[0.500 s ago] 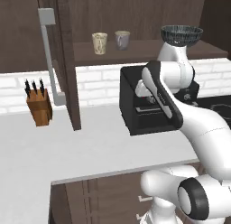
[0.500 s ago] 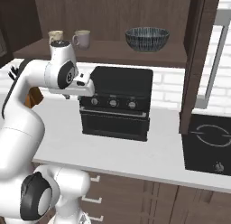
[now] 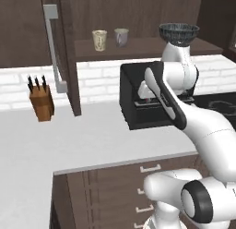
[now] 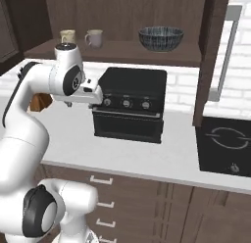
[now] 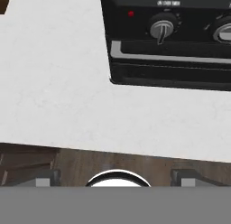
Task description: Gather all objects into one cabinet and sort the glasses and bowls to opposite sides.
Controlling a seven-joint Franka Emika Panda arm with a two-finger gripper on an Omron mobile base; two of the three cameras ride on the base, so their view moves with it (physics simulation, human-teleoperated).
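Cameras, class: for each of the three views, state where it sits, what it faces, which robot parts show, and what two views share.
Left base view: behind-left, facing the open cabinet; arm rises lower right.
Right base view: behind-right, facing the toaster oven; arm lower left.
Hand view: on the hand, looking down at the counter; finger tips at bottom.
Shared: both base views show the bowl and two cups.

My two base cameras look forward and down from behind me, left and right, sharing the countertop oven (image 3: 143, 103) (image 4: 130, 105) and cabinet shelf (image 3: 138, 45) (image 4: 117, 51). My hand camera looks close down on the white counter (image 5: 58, 92) beside that oven (image 5: 171, 42).
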